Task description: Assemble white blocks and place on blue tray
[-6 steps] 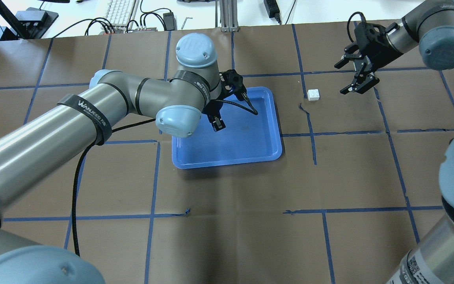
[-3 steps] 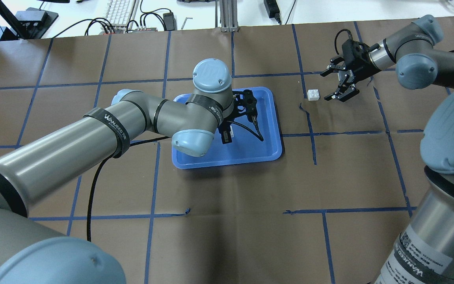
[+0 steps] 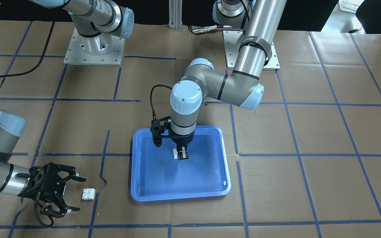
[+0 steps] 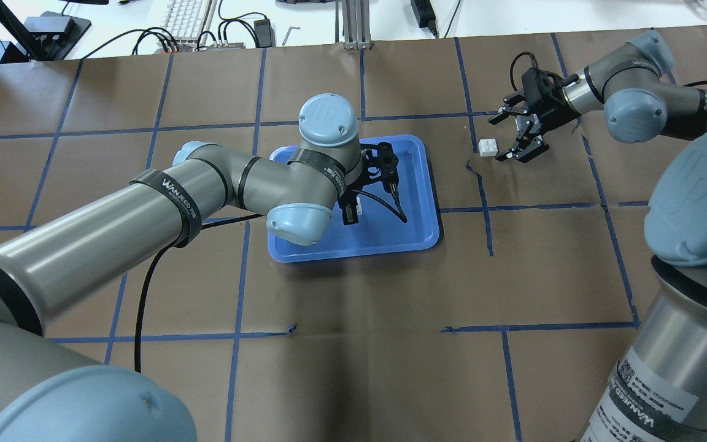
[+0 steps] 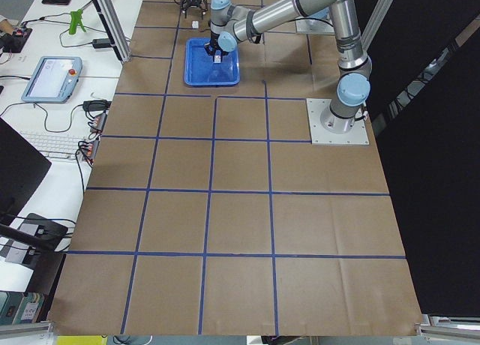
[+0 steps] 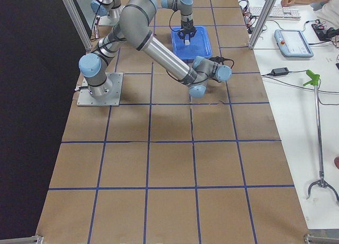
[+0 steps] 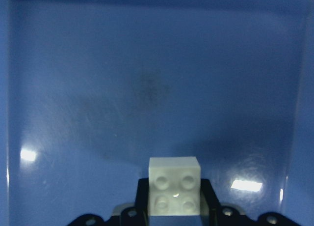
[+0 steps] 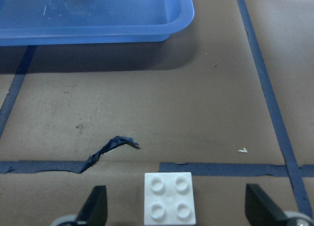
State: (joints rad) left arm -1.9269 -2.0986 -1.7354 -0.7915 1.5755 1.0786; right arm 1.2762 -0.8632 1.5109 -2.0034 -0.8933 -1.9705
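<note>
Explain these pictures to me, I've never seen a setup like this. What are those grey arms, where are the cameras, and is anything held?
These are two grey robot arms at a table covered in brown paper with blue tape lines. Four pictures come from fixed cameras: one facing the robot, one over its shoulders, one at each table end. Two come from wrist cameras. The left end effector is shut on a small white square plastic brick with four studs, over the large glossy blue plastic tray. A second white studded brick lies on the paper outside the tray. The right end effector is open, lined up on that brick, not gripping it.
</note>
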